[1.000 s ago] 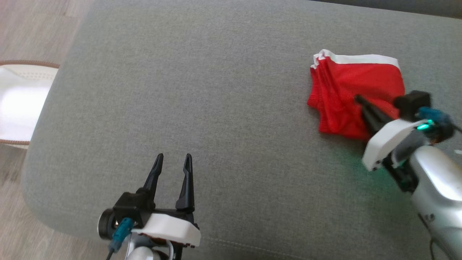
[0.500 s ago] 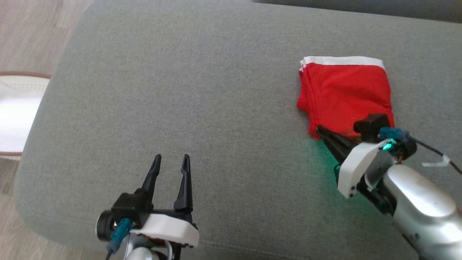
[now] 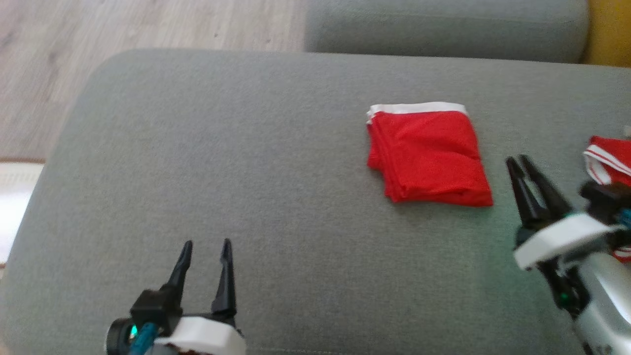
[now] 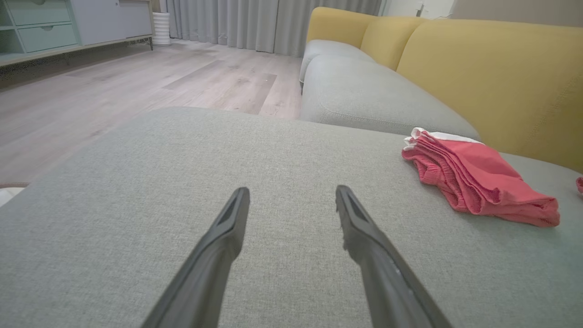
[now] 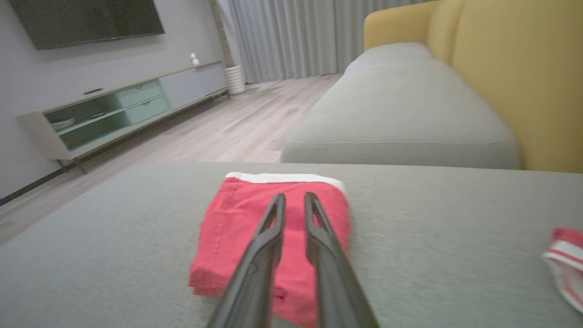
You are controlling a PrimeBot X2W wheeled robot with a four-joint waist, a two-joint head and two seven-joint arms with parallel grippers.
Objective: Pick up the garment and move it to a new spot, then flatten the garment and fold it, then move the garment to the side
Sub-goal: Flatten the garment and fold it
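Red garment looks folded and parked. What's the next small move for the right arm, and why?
Probably draw the right gripper back toward its rest pose. The folded red garment lies flat on the grey cushion, free of the gripper, whose fingers stand slightly apart beside it and hold nothing.
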